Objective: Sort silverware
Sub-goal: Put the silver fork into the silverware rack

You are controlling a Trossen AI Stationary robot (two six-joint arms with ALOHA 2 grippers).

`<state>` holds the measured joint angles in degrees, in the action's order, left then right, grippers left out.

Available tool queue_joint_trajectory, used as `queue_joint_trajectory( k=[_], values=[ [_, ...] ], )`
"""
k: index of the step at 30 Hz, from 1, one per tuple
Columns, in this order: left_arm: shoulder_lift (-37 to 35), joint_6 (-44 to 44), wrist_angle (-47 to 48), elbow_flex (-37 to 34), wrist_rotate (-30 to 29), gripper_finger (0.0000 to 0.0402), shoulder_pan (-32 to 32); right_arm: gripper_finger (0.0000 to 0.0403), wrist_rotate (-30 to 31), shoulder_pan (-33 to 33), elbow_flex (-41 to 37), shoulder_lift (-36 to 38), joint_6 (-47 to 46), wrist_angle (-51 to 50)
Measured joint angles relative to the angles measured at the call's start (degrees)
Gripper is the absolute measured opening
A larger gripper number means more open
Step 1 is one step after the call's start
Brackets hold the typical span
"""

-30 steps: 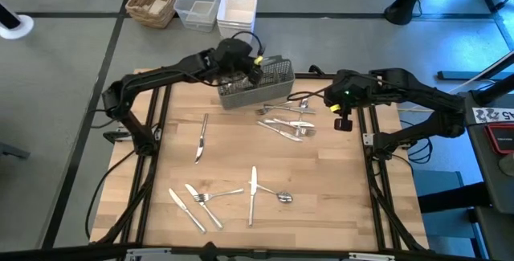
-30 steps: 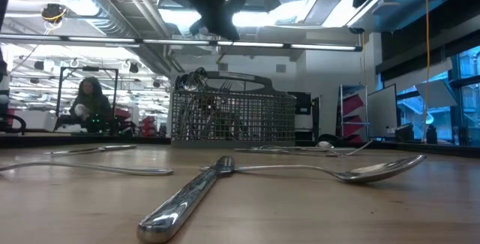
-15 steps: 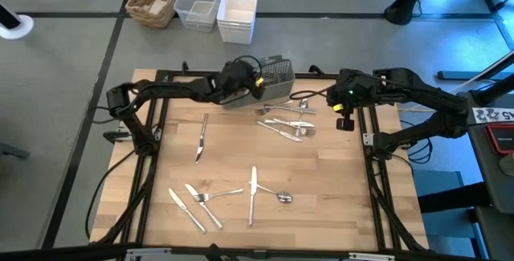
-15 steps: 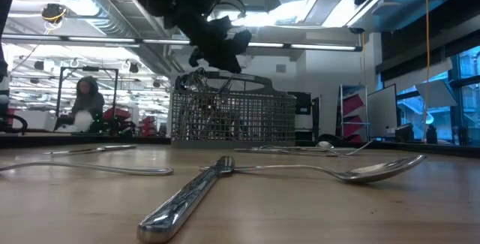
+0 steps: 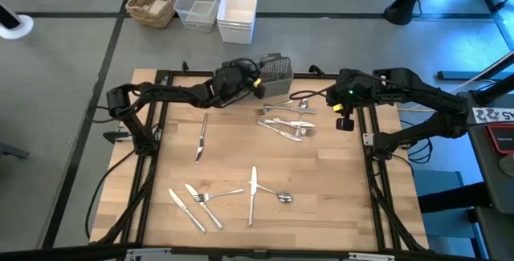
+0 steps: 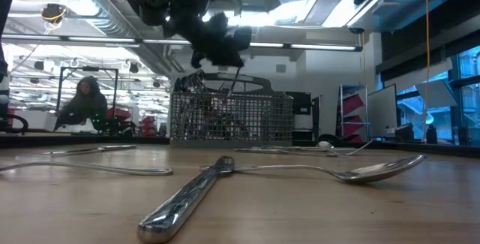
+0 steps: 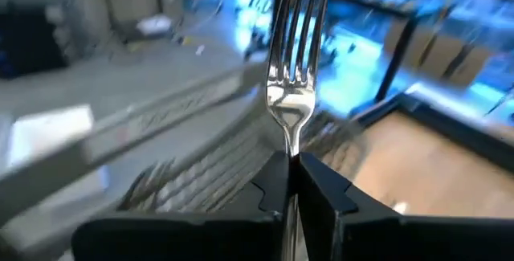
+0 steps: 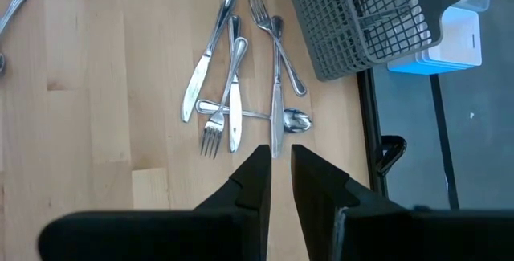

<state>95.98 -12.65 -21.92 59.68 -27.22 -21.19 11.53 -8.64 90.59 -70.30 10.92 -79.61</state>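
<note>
We see the wooden table (image 5: 321, 189) first, framed by dark rails, with both arms reaching in over its left and right sides. The grey mesh caddy (image 5: 275, 76) stands at the far edge, near the middle, with several fork and spoon heads poking up out of it in the low view.

The left gripper (image 5: 254, 83) hangs over the caddy, and its fingers (image 7: 269, 193) are clamped on the stem of a fork (image 7: 294, 60), whose tines point away from the wrist. The right gripper (image 5: 331, 100) hovers over the table's right far corner; its fingers (image 8: 250, 182) stand slightly apart with nothing between them.

The rest of the silverware lies scattered on the wood. A heap of knives, forks and spoons (image 5: 287, 120) lies just in front of the caddy, between the two grippers. A single knife (image 5: 201, 138) lies alone toward the left. Near the front edge we find a knife (image 5: 252, 193), a spoon (image 5: 283, 197), a fork (image 5: 215, 194) and two more knives (image 5: 186, 210).
</note>
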Motion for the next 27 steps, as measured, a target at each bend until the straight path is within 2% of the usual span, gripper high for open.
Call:
queue_joint_trajectory(
  k=[5,10,22,27],
  values=[
    [-0.07,9.08,-8.06,0.07,-1.7,0.0013,0.07,0.0053,0.0,0.0,0.0,0.0,0.02,0.0],
    [-0.1,14.03,-5.41,0.09,-6.51,0.0014,-1.36,0.0053,0.0,0.0,0.0,0.0,0.02,0.0],
    [3.26,9.54,2.73,0.08,-6.4,0.0016,-3.7,0.0053,0.0,0.0,0.0,0.0,0.03,0.24],
    [3.24,7.12,7.06,0.08,-6.32,0.0048,-2.76,0.0053,-0.02,0.0,0.0,0.0,-0.02,0.26]
  ],
)
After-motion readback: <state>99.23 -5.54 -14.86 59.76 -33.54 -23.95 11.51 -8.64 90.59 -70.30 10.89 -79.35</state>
